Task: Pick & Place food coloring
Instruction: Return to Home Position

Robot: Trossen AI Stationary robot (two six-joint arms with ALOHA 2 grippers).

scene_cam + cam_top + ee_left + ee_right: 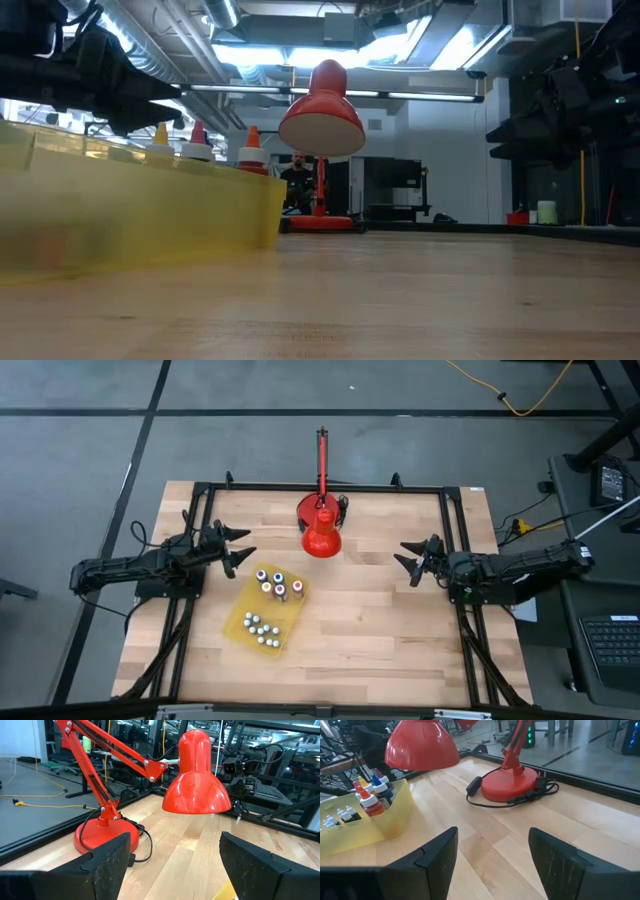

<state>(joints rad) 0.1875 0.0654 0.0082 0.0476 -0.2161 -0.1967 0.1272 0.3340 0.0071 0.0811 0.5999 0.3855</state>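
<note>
The food coloring bottles [271,584], small, with blue, red and yellow caps, stand upright in a yellow tray [263,611] on the table left of centre; several white-capped ones [260,628] sit in its near half. In the right wrist view the coloured bottles [370,795] show at the tray's end. My left gripper [243,542] hangs open at the table's left side, just beyond the tray's far left corner, holding nothing. My right gripper [406,553] stands open at the right side, also holding nothing.
A red desk lamp [321,530] stands at the far middle, its shade over the wood and its base and black cord [512,787] behind it. The black frame rail [455,560] runs along the table's edges. Bare wood [370,620] lies between tray and right arm.
</note>
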